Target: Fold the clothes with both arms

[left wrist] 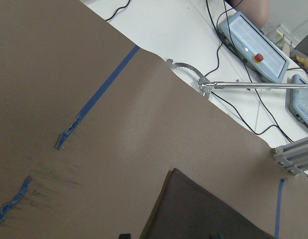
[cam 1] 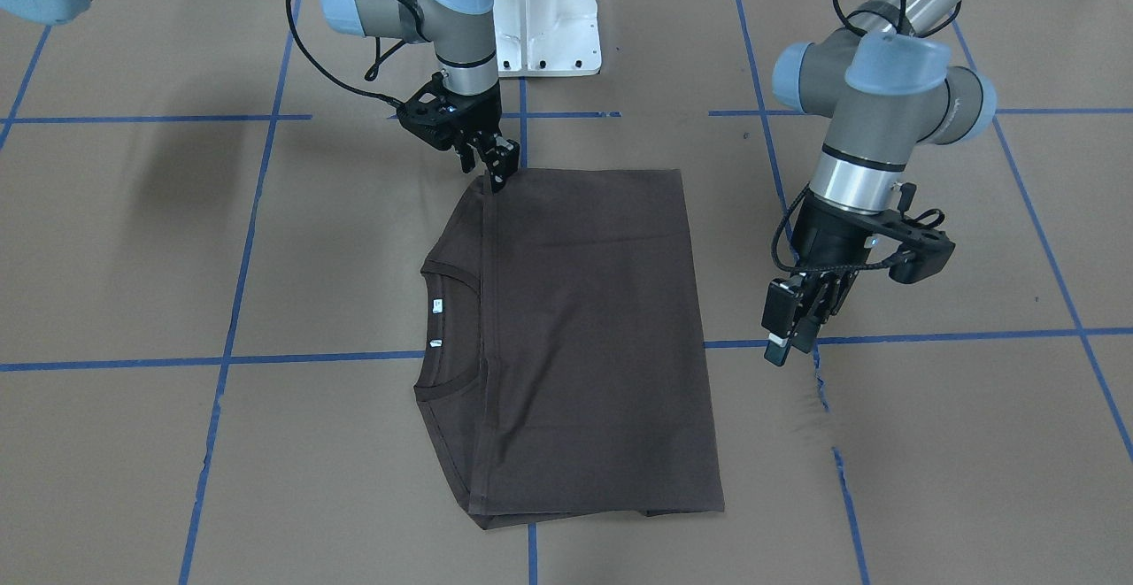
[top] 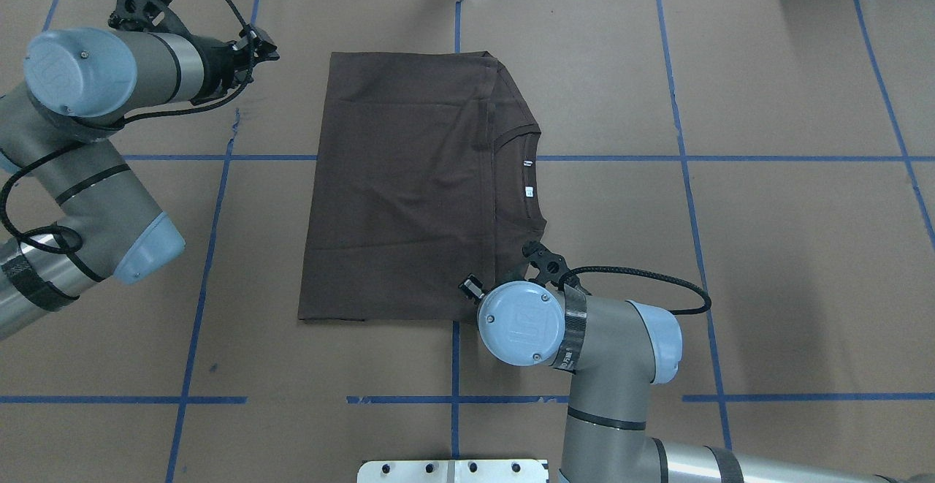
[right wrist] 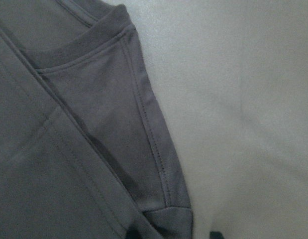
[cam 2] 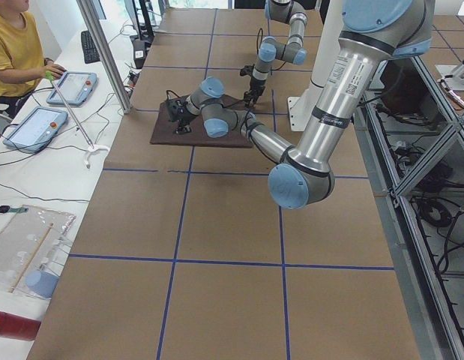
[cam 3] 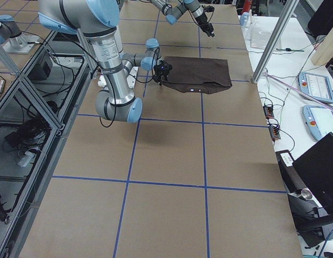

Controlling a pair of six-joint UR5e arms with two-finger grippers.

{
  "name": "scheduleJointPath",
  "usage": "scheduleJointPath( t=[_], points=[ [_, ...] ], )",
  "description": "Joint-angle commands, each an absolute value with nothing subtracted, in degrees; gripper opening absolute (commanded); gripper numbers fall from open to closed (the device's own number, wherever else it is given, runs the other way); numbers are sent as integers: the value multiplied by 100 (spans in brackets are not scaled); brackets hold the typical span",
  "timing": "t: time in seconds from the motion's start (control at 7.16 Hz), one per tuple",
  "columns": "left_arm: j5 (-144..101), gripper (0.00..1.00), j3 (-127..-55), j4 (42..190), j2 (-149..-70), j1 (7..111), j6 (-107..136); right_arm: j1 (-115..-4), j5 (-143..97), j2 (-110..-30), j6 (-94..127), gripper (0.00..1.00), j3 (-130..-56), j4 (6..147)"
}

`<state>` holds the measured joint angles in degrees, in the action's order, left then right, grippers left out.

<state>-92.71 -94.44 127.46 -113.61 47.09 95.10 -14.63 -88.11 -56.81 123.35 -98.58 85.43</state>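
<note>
The clothes are one dark brown T-shirt (cam 1: 584, 337), folded lengthwise into a rectangle on the brown paper table, collar (cam 1: 453, 277) and white tags (cam 1: 436, 305) toward the robot's right. My right gripper (cam 1: 494, 180) points down at the shirt's near-robot corner. In the right wrist view its open fingertips sit either side of the shirt's edge (right wrist: 163, 199), not pinching it. My left gripper (cam 1: 790, 346) hangs open above bare paper, beyond the shirt's bottom hem edge (top: 325, 103). The left wrist view shows only a shirt corner (left wrist: 203, 214).
The white pedestal base (cam 1: 544, 10) stands just behind the shirt. Blue tape lines (cam 1: 310, 359) grid the paper. A person in a yellow top (cam 2: 14, 45) sits at a side bench with control tablets (cam 2: 37, 124). A metal pole (cam 2: 104, 56) rises at the table's far edge.
</note>
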Motion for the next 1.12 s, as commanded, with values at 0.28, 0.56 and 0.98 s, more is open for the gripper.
scheduleJointPath(
  t=[0.28, 0.56, 0.98],
  points=[
    [-9272, 61, -9598, 12691, -11224, 4711, 9510, -1459, -8815, -5686, 12322, 0, -9870, 8525],
    [-9281, 61, -9615, 12691, -11162, 4711, 9519, -1494, -8824, -5695, 12322, 0, -10027, 8543],
    [-9692, 61, -9755, 12762, -11118, 4232, 10425, -1424, -8842, -6407, 12322, 0, -11607, 9216]
  ],
)
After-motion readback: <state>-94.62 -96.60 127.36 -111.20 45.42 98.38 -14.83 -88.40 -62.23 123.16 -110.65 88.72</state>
